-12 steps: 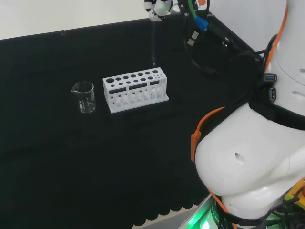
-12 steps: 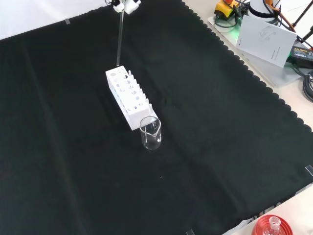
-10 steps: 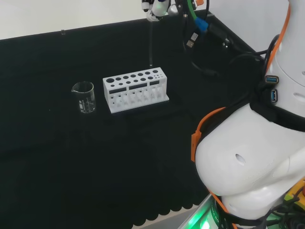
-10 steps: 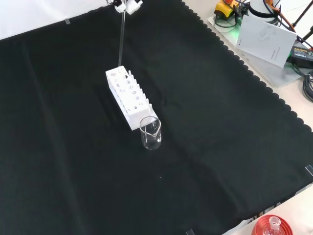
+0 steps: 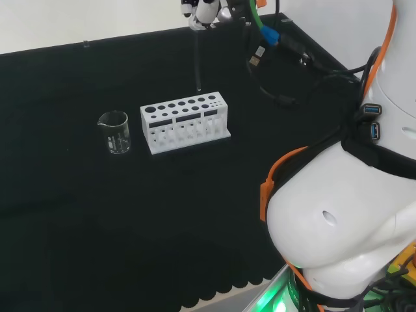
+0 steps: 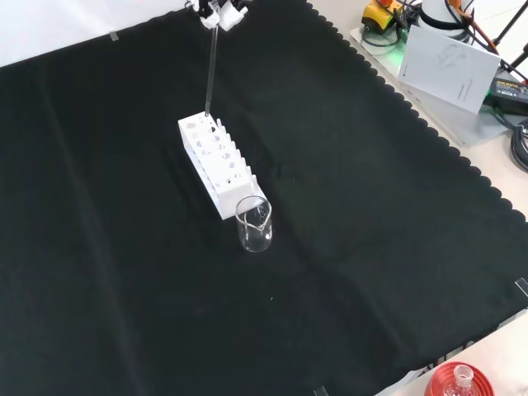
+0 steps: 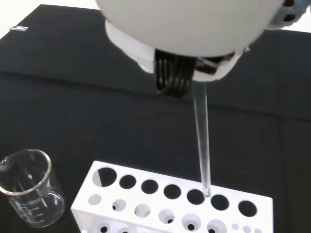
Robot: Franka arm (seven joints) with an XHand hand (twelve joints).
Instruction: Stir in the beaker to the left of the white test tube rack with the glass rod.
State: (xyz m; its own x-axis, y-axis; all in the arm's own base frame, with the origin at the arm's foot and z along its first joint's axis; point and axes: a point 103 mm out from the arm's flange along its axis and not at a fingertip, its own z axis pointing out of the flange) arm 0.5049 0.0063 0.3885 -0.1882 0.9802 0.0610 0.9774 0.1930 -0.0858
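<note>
Glass rod carried above the rack, en route to the beaker.
The glass rod [image 7: 202, 145] is grasped upright by the fingers [image 5: 207, 11] of the hand [image 6: 216, 14], tip clear of the white test tube rack [image 5: 185, 121]; the beaker [image 5: 115, 132] stands on the desk [image 6: 371, 214] just beside the rack.

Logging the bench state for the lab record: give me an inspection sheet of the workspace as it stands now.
Surface: black cloth covering the bench, scalloped edge, flat.
Job's things: clear beaker upright, appears empty, by one end of the white test tube rack; glass rod held about upright, lower tip above the rack's top.
Clutter: red ribbed stand with a flask off the cloth at the front view's bottom edge.
Hand: hand above the rack, fingers pinching the rod's upper end.
Cables: black and green cables hanging along the arm in the head view.
Surroundings: white booklet and a yellow device beside the cloth.
</note>
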